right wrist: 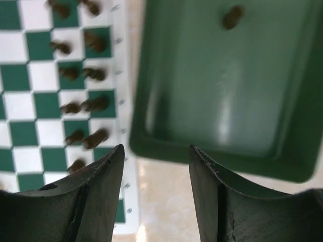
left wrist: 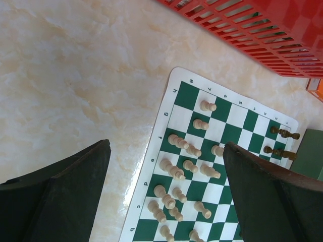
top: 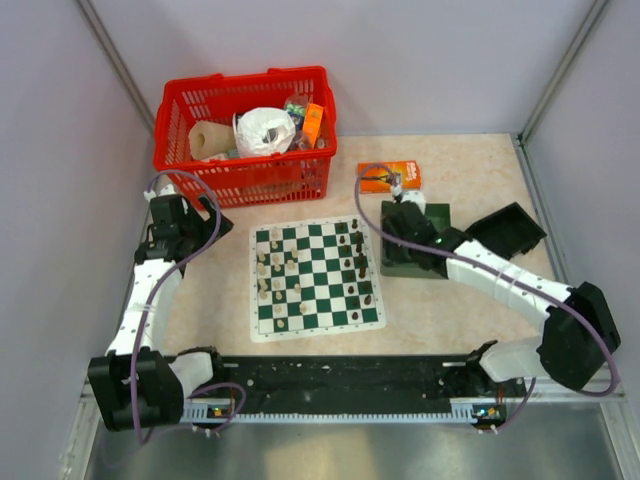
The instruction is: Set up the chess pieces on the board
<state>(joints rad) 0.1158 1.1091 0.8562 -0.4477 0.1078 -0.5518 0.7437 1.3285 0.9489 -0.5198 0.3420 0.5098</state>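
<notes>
While the green-and-white checked board (top: 316, 277) lay mid-table, cream plastic chessmen (top: 272, 270) on its left, dark chessmen (top: 358, 262) right, only the right wrist view showed one dark piece (right wrist: 232, 16) in the dark green rectangular tray (right wrist: 222, 85) below the right gripper (right wrist: 156, 151), parted and empty; the left gripper (left wrist: 167, 145) gaped, empty, beside the board.

board (top: 320, 275): we place it mid-table
chess pieces (top: 277, 270): on board, 9 and 3 o'clock sides
basket (top: 243, 82): 11 o'clock of board
tray (right wrist: 222, 91): 3 o'clock, 1 chessman (right wrist: 232, 17) inside
</notes>
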